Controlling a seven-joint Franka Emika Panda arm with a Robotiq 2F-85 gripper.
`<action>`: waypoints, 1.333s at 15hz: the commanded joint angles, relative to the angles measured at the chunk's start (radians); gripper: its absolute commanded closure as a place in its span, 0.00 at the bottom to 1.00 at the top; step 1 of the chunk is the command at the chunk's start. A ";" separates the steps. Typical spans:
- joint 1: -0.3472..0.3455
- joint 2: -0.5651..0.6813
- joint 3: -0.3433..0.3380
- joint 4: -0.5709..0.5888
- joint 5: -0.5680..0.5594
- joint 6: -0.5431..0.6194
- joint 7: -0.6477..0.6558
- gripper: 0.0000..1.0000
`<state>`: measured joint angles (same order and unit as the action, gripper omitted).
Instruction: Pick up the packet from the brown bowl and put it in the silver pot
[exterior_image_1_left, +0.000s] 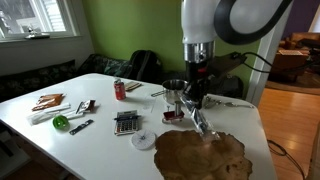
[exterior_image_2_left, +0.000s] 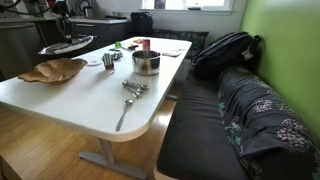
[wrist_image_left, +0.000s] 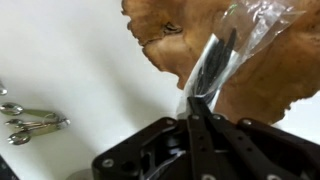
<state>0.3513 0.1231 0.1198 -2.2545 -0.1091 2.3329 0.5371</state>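
Note:
My gripper (exterior_image_1_left: 194, 104) is shut on the packet (exterior_image_1_left: 201, 123), a slim shiny silvery stick that hangs tilted from the fingertips just above the far rim of the brown bowl (exterior_image_1_left: 200, 157). In the wrist view the closed fingers (wrist_image_left: 192, 104) pinch the packet's near end, and the packet (wrist_image_left: 214, 58) reaches out over the bowl's wavy edge (wrist_image_left: 272, 85). The silver pot (exterior_image_1_left: 175, 91) stands on the table right behind the gripper. It also shows in an exterior view (exterior_image_2_left: 146, 62), with the bowl (exterior_image_2_left: 52, 70) to its left.
On the white table are a red can (exterior_image_1_left: 119, 90), a dark calculator (exterior_image_1_left: 125, 122), a white round disc (exterior_image_1_left: 145, 140) and small items at the far end. Metal measuring spoons (wrist_image_left: 30, 122) lie beside the bowl. A dark bench with a backpack (exterior_image_2_left: 225, 50) runs along the table.

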 joint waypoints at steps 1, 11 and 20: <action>-0.038 -0.035 0.030 -0.007 -0.003 -0.022 0.001 0.99; -0.231 -0.045 -0.108 0.173 -0.558 0.017 0.270 1.00; -0.243 0.155 -0.145 0.346 -0.878 0.024 0.590 1.00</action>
<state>0.1085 0.1336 -0.0060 -2.0381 -0.8540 2.3702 0.9828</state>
